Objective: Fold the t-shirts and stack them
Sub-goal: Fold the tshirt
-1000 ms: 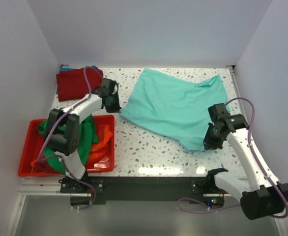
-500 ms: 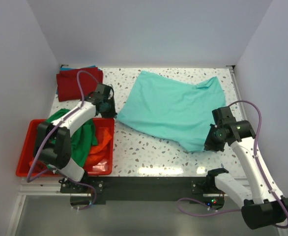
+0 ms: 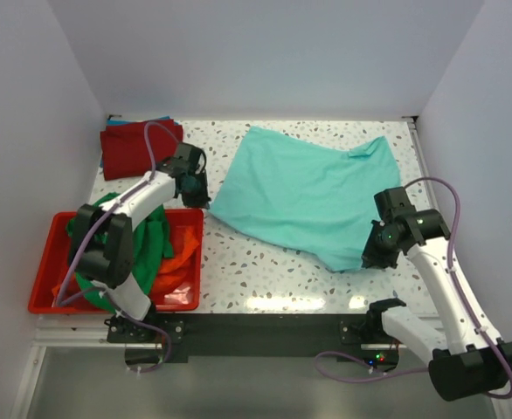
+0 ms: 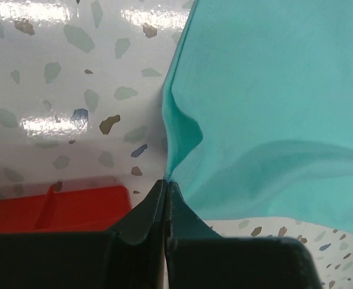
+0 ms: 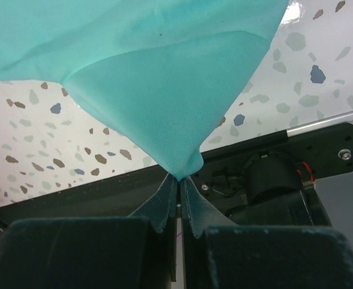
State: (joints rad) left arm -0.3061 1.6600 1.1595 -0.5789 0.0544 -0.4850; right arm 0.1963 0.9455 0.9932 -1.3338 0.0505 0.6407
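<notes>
The teal t-shirt (image 3: 313, 188) lies spread over the middle and right of the table. My left gripper (image 3: 205, 199) is shut on its left corner (image 4: 175, 158), just past the bin's far right corner. My right gripper (image 3: 369, 259) is shut on its near right corner (image 5: 176, 141), lifted a little over the table's front edge. A dark red t-shirt (image 3: 134, 147) lies folded at the back left, with a blue edge showing behind it. A bright green t-shirt (image 3: 151, 240) and an orange one (image 3: 182, 249) lie bunched in the bin.
The red plastic bin (image 3: 48, 262) stands at the front left; its corner shows in the left wrist view (image 4: 56, 208). White walls close the back and both sides. The black rail (image 5: 297, 144) runs along the table's front edge.
The left gripper dragged the shirt's left corner a little left and nearer, then eased back slightly. The right gripper barely moved, still holding its corner. The shirt is stretched flatter.
</notes>
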